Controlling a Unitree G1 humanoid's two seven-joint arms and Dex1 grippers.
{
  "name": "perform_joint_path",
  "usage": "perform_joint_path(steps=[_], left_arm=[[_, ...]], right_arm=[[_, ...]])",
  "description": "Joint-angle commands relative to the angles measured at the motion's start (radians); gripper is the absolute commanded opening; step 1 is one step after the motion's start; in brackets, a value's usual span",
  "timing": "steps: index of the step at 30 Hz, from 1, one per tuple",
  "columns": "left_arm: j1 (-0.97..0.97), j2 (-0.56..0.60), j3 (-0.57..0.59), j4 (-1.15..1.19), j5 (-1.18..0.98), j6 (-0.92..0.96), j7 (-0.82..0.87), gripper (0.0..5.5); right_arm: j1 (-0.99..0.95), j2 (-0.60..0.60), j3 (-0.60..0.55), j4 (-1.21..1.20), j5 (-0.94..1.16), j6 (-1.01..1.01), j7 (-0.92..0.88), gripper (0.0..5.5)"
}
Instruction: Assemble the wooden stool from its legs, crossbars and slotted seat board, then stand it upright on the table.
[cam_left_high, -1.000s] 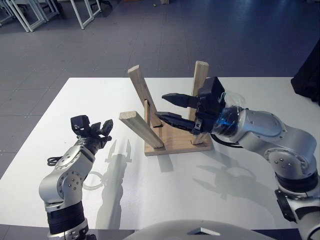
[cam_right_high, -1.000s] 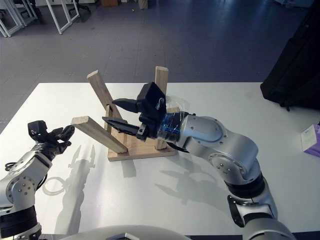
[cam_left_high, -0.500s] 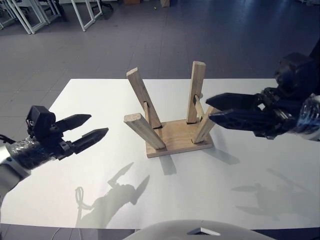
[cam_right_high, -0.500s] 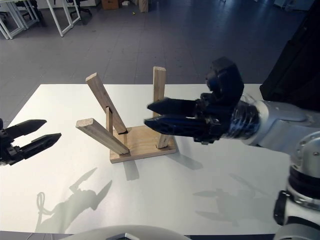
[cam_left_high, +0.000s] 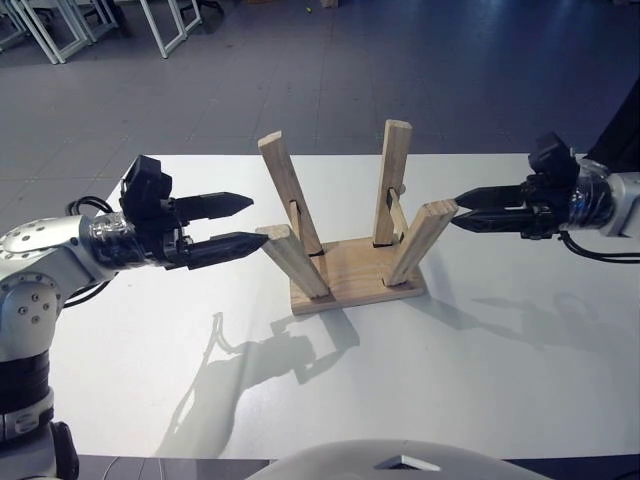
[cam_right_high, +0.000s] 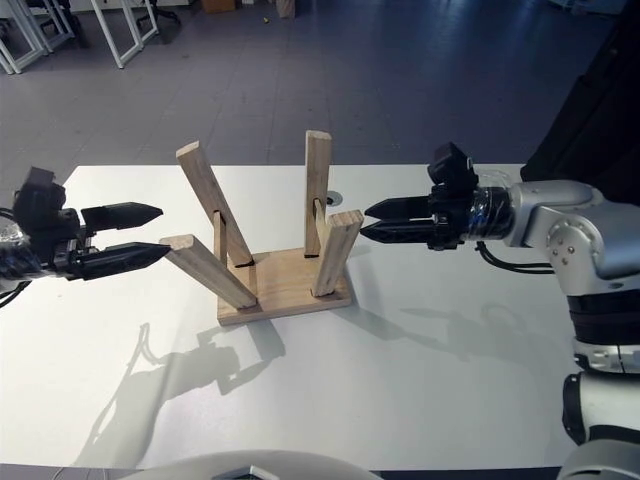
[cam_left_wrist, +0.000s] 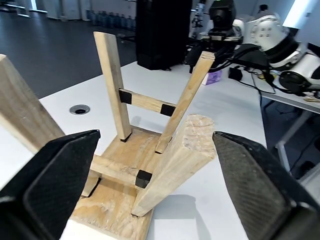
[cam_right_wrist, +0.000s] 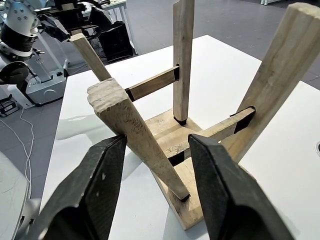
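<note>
The wooden stool stands upside down on the white table (cam_left_high: 150, 330), its seat board (cam_left_high: 355, 285) flat and its legs pointing up, joined by crossbars (cam_left_wrist: 147, 102). My left gripper (cam_left_high: 255, 221) is open, level with the top of the near left leg (cam_left_high: 292, 262), whose end (cam_left_wrist: 192, 142) lies between the spread fingers (cam_left_wrist: 55, 185). My right gripper (cam_left_high: 455, 211) is open, its tips just beside the top of the near right leg (cam_left_high: 422, 240). In the right wrist view that leg (cam_right_wrist: 132, 127) lies between the fingers (cam_right_wrist: 215, 185).
A round cable hole (cam_right_high: 331, 198) sits in the table behind the stool. The table's far edge runs just beyond it, with grey floor past that. A black object (cam_right_high: 590, 120) stands off the table's right side. Bare tabletop lies in front of the stool.
The left gripper has swung right and up to the near left leg's top. The right gripper has pulled back to the right, to the near right leg's top. The stool has not moved.
</note>
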Motion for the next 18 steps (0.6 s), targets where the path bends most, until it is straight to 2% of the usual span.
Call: perform_joint_path(steps=[1,5,7,10,15,17,18], left_arm=[[-0.035,0.014,-0.052,0.033,0.041,-0.005,-0.043,4.16],[-0.011,0.101,-0.050,0.064,0.077,-0.010,-0.155,4.16],[-0.024,0.138,-0.044,0.103,0.100,-0.018,-0.200,4.22],[-0.096,0.101,-0.077,0.122,0.102,-0.017,-0.187,4.22],[-0.109,0.037,-0.126,0.084,0.099,-0.006,-0.171,4.22],[-0.111,0.025,-0.141,0.079,0.096,0.003,-0.176,4.22],[-0.108,0.019,-0.148,0.077,0.097,0.006,-0.176,4.03]], right_arm=[[-0.055,0.050,0.014,0.012,-0.018,0.044,0.026,2.27],[-0.006,0.036,0.016,-0.046,-0.037,0.071,0.056,2.27],[0.010,0.030,0.007,-0.060,-0.043,0.079,0.058,2.60],[0.027,0.046,0.000,-0.086,-0.045,0.090,0.047,3.19],[0.016,0.071,0.014,-0.094,-0.059,0.090,0.044,4.12],[0.003,0.105,0.026,-0.096,-0.077,0.076,0.025,4.12],[-0.004,0.125,0.034,-0.097,-0.087,0.072,0.015,4.17]])
